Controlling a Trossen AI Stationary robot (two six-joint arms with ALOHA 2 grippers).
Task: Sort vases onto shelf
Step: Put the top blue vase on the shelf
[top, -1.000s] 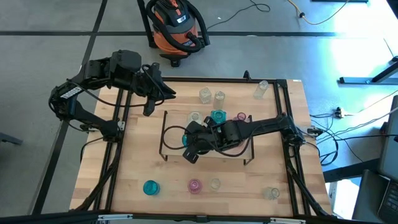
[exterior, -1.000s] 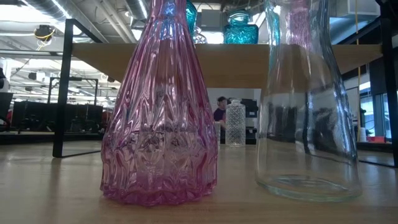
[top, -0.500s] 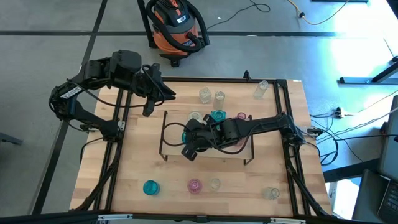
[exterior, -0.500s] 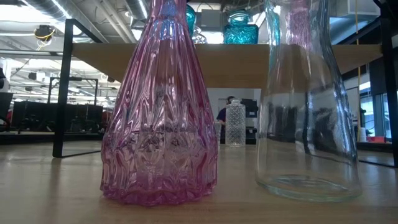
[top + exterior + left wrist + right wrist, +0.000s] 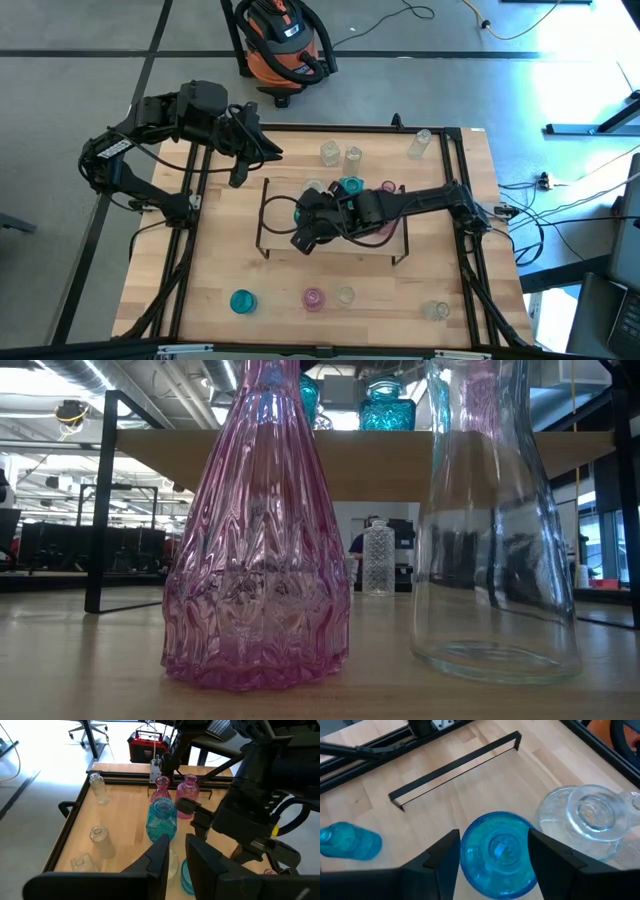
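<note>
From overhead I see my right gripper (image 5: 303, 232) reaching over the left part of the shelf (image 5: 270, 235), and its wrist camera shows the two dark fingers (image 5: 445, 857) spread on either side of a round teal vase (image 5: 498, 854); I cannot tell whether they actually press the glass. That vase stands on the shelf board just beside a clear round vase (image 5: 585, 817). Another teal vase (image 5: 347, 841) stands upright on the tabletop below. My left gripper (image 5: 240, 160) waits above the table's far left area, fingers close together with only a narrow gap. Its camera shows a squarish teal vase (image 5: 162, 820) and two pink vases (image 5: 175, 790) on the shelf. Along the near edge stand a teal vase (image 5: 242, 301), a pink vase (image 5: 313, 297) and a clear vase (image 5: 345, 294).
</note>
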